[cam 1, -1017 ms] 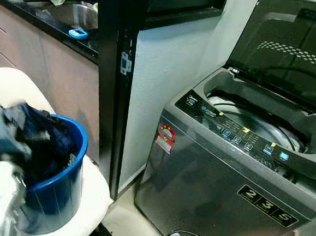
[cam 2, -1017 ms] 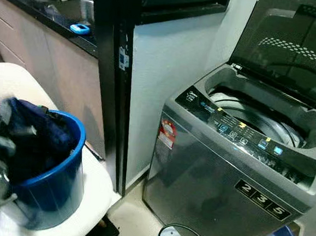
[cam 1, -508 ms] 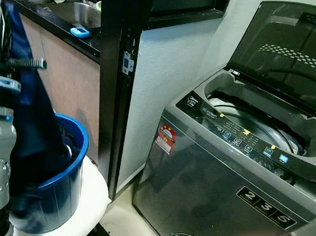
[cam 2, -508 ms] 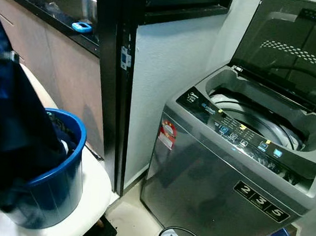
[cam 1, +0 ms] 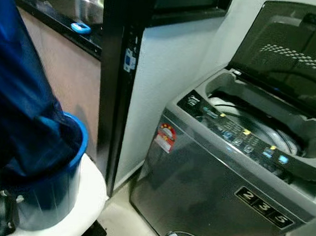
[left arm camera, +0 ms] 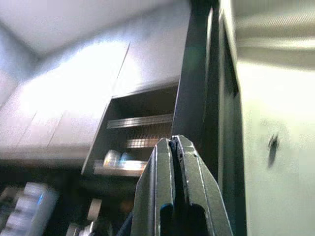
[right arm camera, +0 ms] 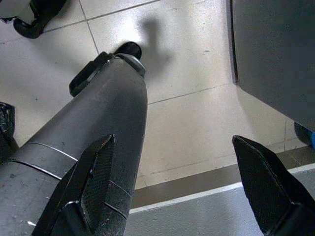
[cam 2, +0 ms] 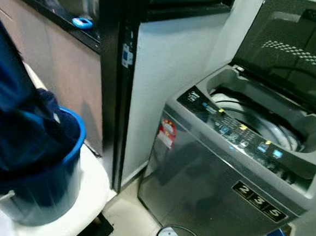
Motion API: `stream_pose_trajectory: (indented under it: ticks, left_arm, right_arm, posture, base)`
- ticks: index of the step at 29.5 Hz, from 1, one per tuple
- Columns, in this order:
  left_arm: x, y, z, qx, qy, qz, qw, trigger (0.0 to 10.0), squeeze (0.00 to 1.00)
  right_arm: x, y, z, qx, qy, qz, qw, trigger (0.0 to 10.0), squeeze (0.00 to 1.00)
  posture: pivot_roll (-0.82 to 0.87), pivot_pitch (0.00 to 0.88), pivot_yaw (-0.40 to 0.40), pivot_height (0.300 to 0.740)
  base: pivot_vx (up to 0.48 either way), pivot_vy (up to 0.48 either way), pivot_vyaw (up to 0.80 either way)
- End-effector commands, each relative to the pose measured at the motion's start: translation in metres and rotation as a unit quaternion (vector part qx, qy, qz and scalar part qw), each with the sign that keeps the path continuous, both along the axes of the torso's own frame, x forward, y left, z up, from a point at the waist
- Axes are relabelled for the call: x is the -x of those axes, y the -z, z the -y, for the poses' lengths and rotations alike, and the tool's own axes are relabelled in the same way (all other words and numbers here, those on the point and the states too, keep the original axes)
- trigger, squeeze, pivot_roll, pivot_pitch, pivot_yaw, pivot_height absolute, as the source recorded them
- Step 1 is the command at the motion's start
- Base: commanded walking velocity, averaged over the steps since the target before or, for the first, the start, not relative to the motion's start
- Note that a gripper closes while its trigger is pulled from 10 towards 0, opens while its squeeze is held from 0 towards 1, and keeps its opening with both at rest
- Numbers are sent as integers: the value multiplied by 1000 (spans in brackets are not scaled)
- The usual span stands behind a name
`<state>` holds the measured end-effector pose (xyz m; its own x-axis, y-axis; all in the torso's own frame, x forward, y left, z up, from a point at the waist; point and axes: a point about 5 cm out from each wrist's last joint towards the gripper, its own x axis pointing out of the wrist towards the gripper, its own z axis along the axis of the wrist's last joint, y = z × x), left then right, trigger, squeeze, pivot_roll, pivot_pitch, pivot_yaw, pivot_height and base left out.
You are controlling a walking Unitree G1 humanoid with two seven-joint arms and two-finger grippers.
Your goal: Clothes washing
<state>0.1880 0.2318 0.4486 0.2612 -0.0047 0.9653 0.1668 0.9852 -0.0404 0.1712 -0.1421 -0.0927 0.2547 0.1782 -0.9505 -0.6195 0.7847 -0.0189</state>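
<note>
A dark blue garment (cam 1: 22, 102) hung over a bright blue bucket (cam 1: 59, 192). The washing machine (cam 1: 223, 194) was silver-grey, its lid (cam 1: 288, 57) smoky black with white dots.

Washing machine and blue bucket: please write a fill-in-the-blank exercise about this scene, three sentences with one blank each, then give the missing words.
1. The lid of the washing machine stands ____.
2. The dark blue garment hangs out of a ____ bucket.
3. On the machine's front the digits 2, 3 and ____ are printed.

Missing words: open; blue; 5
</note>
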Motion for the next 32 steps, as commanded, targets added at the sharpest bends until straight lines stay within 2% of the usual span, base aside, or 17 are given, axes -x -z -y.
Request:
stream_pose_trajectory:
  ticks: [1,6,9,10,11,12,13,15,16,17,19,20,21,22,23,25,32]
  left_arm:
    - [9,-3,-3,5,2,11,1000,0,0]
    - [1,27,-24,51,-33,-49,997,0,0]
    - [1,27,-24,51,-33,-49,997,0,0]
    - [-6,58,-42,84,-69,-107,988,0,0]
    - [-6,58,-42,84,-69,-107,988,0,0]
    - [-5,93,-65,118,-125,-166,971,0,0]
    - [-5,93,-65,118,-125,-166,971,0,0]
    - [13,137,-99,155,-225,-241,931,0,0]
    - [13,137,-99,155,-225,-241,931,0,0]
    - [22,149,-113,160,-272,-267,911,0,0]
    - [22,149,-113,160,-272,-267,911,0,0]
    - [30,161,-125,157,-323,-297,885,0,0]
    - [30,161,-125,157,-323,-297,885,0,0]
    - [34,176,-133,147,-368,-336,854,0,0]
    - [34,176,-133,147,-368,-336,854,0,0]
    - [34,196,-134,129,-393,-382,826,0,0]
    - [9,214,-114,83,-386,-423,816,0,0]
  right_arm:
    - [0,0,4,3,8,0,1000,10000,0]
    - [4,1,9,7,9,-4,1000,10000,0]
    - [4,1,9,7,9,-4,1000,10000,0]
    - [7,3,13,10,8,-8,1000,10000,0]
    - [7,3,13,10,8,-8,1000,10000,0]
    - [11,4,21,18,5,-12,1000,10000,0]
    - [11,4,21,18,5,-12,1000,10000,0]
    - [15,5,30,27,1,-17,1000,10000,0]
    - [15,5,30,27,1,-17,1000,10000,0]
    - [13,4,27,26,-1,-15,1000,10000,0]
    - [13,4,27,26,-1,-15,1000,10000,0]
    - [11,4,23,25,-3,-13,1000,10000,0]
    - [11,4,23,25,-3,-13,1000,10000,0]
    - [9,3,20,23,-4,-12,1000,10000,0]
    - [9,3,20,23,-4,-12,1000,10000,0]
    - [7,2,16,21,-8,-10,1000,10000,0]
    - [3,1,11,19,-11,-6,1000,10000,0]
  posture:
    - [334,0,-156,740]
    - [332,0,-157,740]
    - [332,0,-157,740]
    - [331,0,-158,740]
    - [331,0,-158,740]
    - [334,0,-165,740]
    - [334,0,-165,740]
    - [337,0,-169,740]
    - [337,0,-169,740]
    - [337,0,-170,740]
    - [337,0,-170,740]
    - [337,0,-170,740]
    - [337,0,-170,740]
    - [341,0,-174,740]
    - [341,0,-174,740]
    - [340,0,-174,740]
    - [338,0,-173,740]
  base:
    - [0,0,0]
    - [0,0,0]
    - [0,0,0]
    - [0,0,0]
    - [0,0,0]
    - [0,0,0]
    - [0,0,0]
    - [0,0,0]
    - [0,0,0]
    - [0,0,0]
    - [0,0,0]
    - [0,0,0]
    - [0,0,0]
    - [0,0,0]
    - [0,0,0]
    - [0,0,0]
    - [0,0,0]
